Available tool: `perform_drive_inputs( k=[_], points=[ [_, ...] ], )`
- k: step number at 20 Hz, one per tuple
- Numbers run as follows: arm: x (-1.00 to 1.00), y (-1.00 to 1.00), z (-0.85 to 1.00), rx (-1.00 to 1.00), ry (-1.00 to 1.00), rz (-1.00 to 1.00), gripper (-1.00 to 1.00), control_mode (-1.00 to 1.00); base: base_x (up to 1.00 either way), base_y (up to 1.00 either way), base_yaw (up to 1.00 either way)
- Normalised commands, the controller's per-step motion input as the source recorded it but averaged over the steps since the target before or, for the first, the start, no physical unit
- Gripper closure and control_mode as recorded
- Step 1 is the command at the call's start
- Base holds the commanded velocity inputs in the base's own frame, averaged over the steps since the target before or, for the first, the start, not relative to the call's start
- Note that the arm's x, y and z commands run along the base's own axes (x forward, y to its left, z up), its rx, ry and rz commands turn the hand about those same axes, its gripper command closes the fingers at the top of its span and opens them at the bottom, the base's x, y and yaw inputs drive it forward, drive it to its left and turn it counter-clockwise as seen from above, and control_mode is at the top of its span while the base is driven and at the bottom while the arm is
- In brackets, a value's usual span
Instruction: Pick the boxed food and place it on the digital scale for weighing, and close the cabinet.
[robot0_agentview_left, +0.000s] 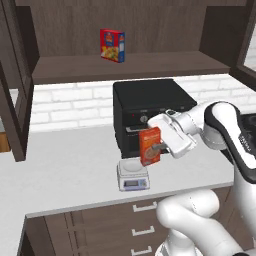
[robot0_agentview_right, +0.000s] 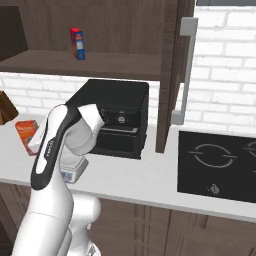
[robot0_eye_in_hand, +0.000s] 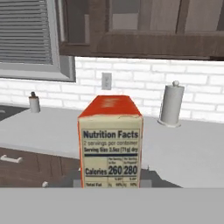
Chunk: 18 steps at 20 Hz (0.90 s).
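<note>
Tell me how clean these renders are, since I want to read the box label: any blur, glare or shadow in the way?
Hand view: the boxed food is sharp, its nutrition panel legible, no glare. Left base view: soft, the box front unreadable, and the gripper hides its right edge. Right base view: the arm covers most of the box; the digital scale sits in faint shadow.

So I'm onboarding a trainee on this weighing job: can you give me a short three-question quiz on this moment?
1. True or false: the gripper is shut on the boxed food.
2. The boxed food is: A) lying on the counter, B) upright in the air in front of the digital scale, C) on the shelf.
3. What else stands on the shelf of the open cabinet?

Key: 1 true. 2 B. 3 The red-and-blue box.
</note>
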Motion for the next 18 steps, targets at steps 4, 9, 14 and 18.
perform_drive_inputs(
  k=[4, 9, 14, 18],
  points=[
    [0.19, 0.0, -0.4, 0.05, -0.04, 0.01, 1.0, -1.0, 0.0, 0.0, 0.0],
    [0.2, -0.1, -0.41, 0.07, -0.02, 0.0, 1.0, -1.0, 0.0, 0.0, 0.0],
    [0.27, -0.22, -0.18, 0.01, -0.01, 0.01, 1.0, -1.0, 0.0, 0.0, 0.0],
    [0.35, -0.08, -0.06, 0.0, 0.0, 0.0, 1.0, -1.0, 0.0, 0.0, 0.0]
  ],
)
